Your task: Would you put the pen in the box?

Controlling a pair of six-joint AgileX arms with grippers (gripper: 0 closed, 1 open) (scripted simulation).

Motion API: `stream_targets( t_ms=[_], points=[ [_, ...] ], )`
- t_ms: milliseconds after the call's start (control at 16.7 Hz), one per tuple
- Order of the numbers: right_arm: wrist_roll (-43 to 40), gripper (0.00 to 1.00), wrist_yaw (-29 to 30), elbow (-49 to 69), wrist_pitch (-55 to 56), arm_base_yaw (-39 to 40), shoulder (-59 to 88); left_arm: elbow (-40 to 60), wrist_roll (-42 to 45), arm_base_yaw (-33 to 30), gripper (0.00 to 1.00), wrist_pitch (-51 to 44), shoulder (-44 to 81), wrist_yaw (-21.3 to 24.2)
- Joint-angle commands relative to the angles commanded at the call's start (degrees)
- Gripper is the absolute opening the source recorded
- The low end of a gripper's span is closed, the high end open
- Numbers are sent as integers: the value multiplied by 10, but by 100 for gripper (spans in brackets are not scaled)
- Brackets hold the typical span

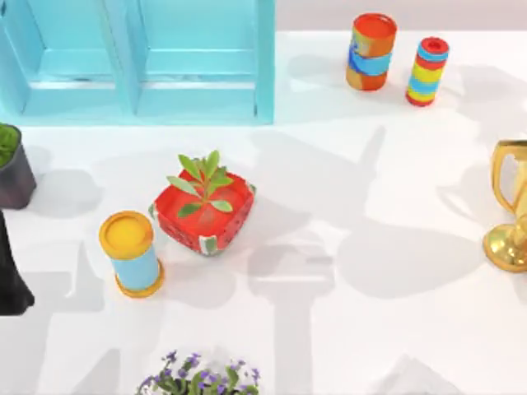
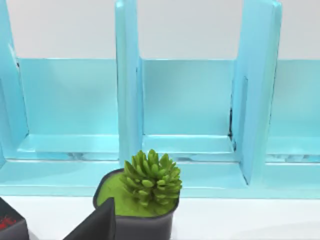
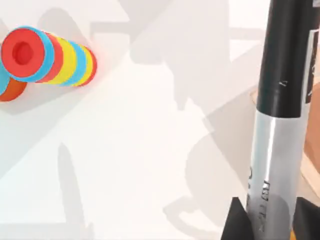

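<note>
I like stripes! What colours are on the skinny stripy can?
The striped can has red, blue and yellow bands, clearest in the right wrist view.

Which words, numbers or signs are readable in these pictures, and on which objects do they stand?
No text can be read.
Slim black marker pen with a grey middle barrel, held between the right end effector fingers: dark print on the grey part, too blurred to read.
Dark box corner: red marks, unreadable.

Right pincer [image 3: 265,222] grips the pen [image 3: 280,125] between its fingers.
</note>
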Motion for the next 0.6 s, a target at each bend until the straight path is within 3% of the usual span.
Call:
stream_targets(
  t_ms=[300,600],
  points=[
    [190,0,28,-65,-72,-195,32,0,0,0,100,0,0,0],
    [258,0,32,-104,-119,-284,51,0,0,0,100,0,0,0]
  ],
)
